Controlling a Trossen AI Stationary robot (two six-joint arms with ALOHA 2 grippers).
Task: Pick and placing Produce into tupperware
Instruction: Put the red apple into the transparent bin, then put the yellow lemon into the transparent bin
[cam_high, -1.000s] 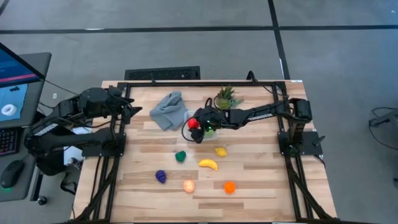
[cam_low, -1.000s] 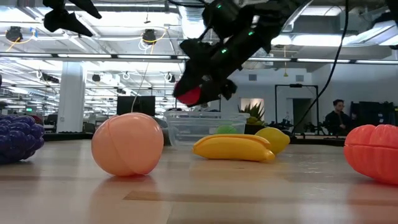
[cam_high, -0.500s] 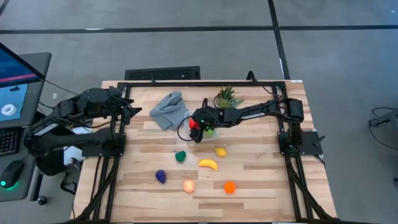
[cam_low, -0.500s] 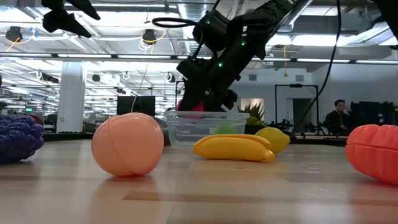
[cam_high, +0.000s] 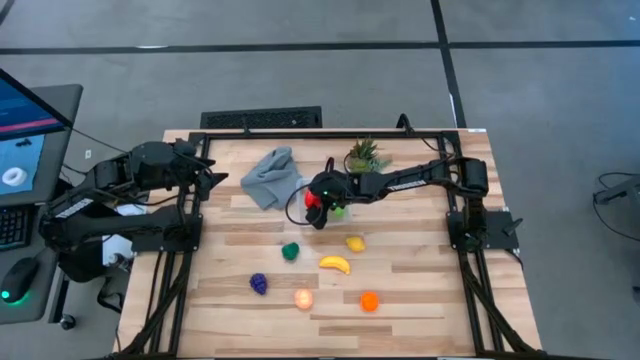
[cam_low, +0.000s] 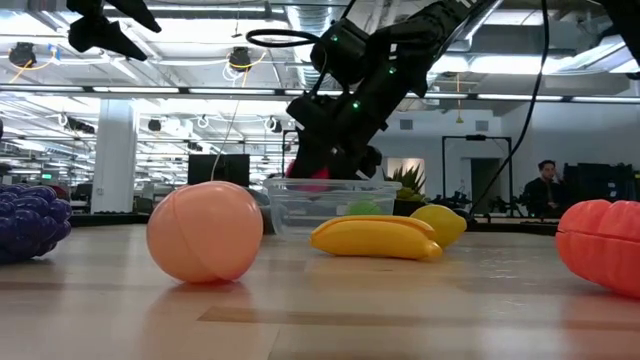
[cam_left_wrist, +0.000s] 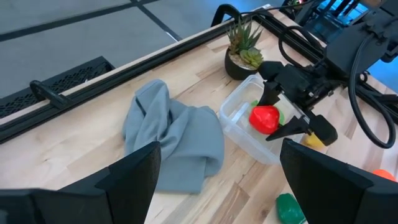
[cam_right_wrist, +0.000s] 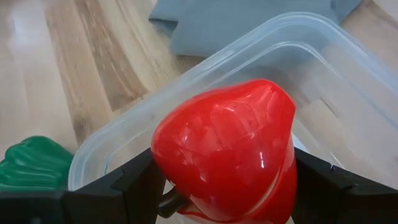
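Right end effector (cam_high: 314, 205) is clamped on the red fruit (cam_left_wrist: 264, 119), and I see it hanging right over the tub (cam_left_wrist: 239, 118). A second ago it was higher and a bit to the side. Now it has dropped, so the red fruit sits just above the rim. In the last half second it has hardly moved at all. From my right wrist view the red fruit fills the space between the two fingers, with the clear tub under it.

That tells me the drop is close. I think the next thing I need is to let the fingers come apart so the red fruit falls in. It is round, so it may roll a little inside.

A light green piece (cam_low: 364, 208) is already in the tub. The rest wait on the tabletop (cam_high: 420, 290): a dark green one (cam_high: 290, 251), a yellow one (cam_high: 355, 243), the banana (cam_high: 335, 264), a purple one (cam_high: 259, 284), a peach one (cam_high: 303, 298) and an orange one (cam_high: 370, 300). So most of the job is still to do.

Left end effector (cam_high: 212, 176) waits off at its own side, fingers apart and holding nothing. The grey cloth (cam_high: 271, 177) and the plant (cam_high: 364, 157) sit near the tub, out of my way.
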